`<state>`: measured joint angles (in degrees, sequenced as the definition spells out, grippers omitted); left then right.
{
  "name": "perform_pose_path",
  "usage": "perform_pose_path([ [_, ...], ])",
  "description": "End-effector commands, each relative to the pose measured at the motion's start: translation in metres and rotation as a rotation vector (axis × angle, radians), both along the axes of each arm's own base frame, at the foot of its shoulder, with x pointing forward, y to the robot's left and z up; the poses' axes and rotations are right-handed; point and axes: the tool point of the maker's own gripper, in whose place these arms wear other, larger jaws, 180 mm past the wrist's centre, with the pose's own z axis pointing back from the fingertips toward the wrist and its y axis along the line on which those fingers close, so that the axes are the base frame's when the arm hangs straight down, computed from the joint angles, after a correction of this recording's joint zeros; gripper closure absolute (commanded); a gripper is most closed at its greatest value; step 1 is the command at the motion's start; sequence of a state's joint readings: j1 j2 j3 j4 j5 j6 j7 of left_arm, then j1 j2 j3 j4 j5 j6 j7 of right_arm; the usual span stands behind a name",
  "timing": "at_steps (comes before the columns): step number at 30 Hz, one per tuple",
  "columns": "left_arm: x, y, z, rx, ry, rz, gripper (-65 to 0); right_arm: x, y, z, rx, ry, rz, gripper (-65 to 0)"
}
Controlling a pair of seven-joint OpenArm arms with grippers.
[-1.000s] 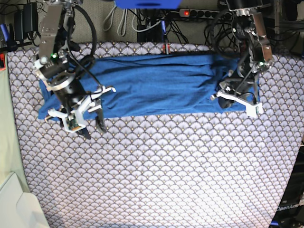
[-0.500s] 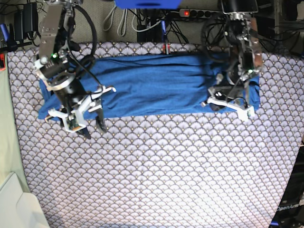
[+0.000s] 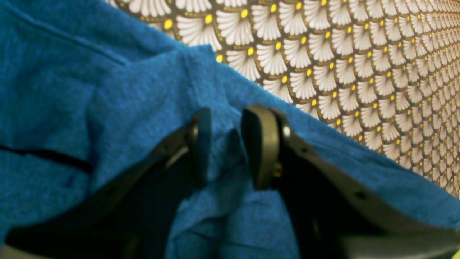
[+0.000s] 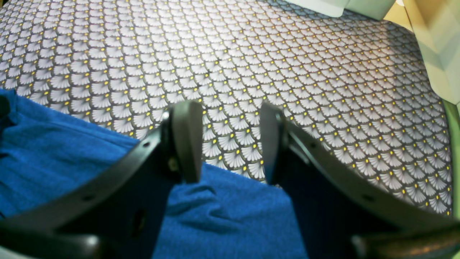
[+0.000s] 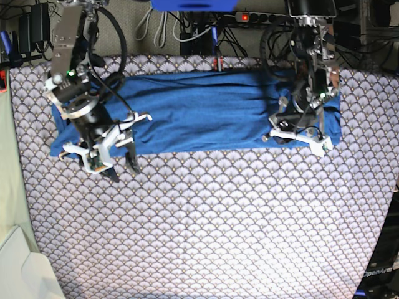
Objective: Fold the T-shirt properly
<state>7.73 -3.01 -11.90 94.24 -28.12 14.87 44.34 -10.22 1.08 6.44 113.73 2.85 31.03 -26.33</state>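
The T-shirt lies as a long folded band along the far edge of the table, its long axis running from the table's left side to its right. Both ends sit short of the table's side edges.

The right gripper hangs at the band's left end, by its near edge. In the right wrist view its jaws stand apart with only patterned tablecloth and the cloth's edge between them; nothing is gripped.

The left gripper sits over the band's right end. In the left wrist view its two pads stand a little apart, with a raised ridge of blue fabric between them. The gap looks too loose for a firm pinch, so I judge the jaws open and the cloth not held, though the fabric may touch one pad.

Judgement: the next fold turns on the band's long axis. Each arm is already at its own end, so neither needs to cross. The left gripper is directly over cloth; the right one has the edge just behind its fingertips and would need to reach back slightly.
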Motion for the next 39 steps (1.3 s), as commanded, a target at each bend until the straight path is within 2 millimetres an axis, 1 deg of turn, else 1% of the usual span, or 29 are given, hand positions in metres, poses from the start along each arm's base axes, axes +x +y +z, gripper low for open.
perform_pose_path([
  [1,0.008,0.003,0.009,-0.002,-0.032,0.014,-22.5,0.003,0.003,0.014,0.020,-0.054,0.012,-26.9],
  [3,0.008,0.000,0.008,-0.003,-0.030,0.008,-24.3,0.003,0.003,0.014,0.020,-0.054,0.012,-26.9],
  [9,0.009,0.003,0.009,-0.002,-0.035,0.019,-24.6,0.003,0.002,0.015,0.018,-0.055,0.012,-26.9],
  [11,0.007,0.003,0.004,-0.004,-0.019,0.020,-24.6,0.003,0.002,0.015,0.018,-0.055,0.012,-26.9],
  [13,0.010,0.004,0.002,-0.006,-0.017,0.023,-24.6,0.003,0.002,0.015,0.018,-0.055,0.012,-26.9],
  [16,0.008,0.004,-0.014,-0.015,0.030,0.027,-24.6,0.003,0.002,0.015,0.018,-0.055,0.012,-26.9],
  [19,0.008,0.004,-0.021,-0.018,0.048,0.031,-24.6,0.003,0.002,0.015,0.018,-0.055,0.012,-26.9],
  [24,0.008,0.002,-0.021,-0.021,0.045,0.026,-24.0,0.003,-0.001,0.015,0.001,-0.055,0.015,-26.9],
  [25,0.008,0.003,-0.021,-0.017,0.046,0.027,-23.1,0.003,-0.002,0.014,-0.002,-0.055,0.015,-26.9],
  [28,0.007,0.004,-0.022,-0.022,0.052,0.030,-15.7,0.003,-0.002,0.014,-0.002,-0.055,0.015,-26.9],
  [33,0.005,0.006,-0.023,-0.017,0.060,0.026,-14.0,0.003,-0.001,0.014,0.000,-0.055,0.015,-26.9],
  [34,0.005,0.006,-0.023,-0.016,0.060,0.026,-11.0,0.003,-0.001,0.014,0.000,-0.055,0.015,-26.9],
  [36,0.004,0.006,-0.024,-0.020,0.062,0.028,-1.0,0.003,-0.001,0.014,0.000,-0.055,0.015,-26.9],
  [38,0.005,0.006,-0.023,-0.020,0.058,0.027,0.0,0.003,-0.001,0.014,0.000,-0.055,0.015,-26.9],
  [39,0.004,0.006,-0.023,-0.020,0.058,0.027,-1.1,0.003,-0.001,0.014,0.000,-0.055,0.015,-26.9],
])
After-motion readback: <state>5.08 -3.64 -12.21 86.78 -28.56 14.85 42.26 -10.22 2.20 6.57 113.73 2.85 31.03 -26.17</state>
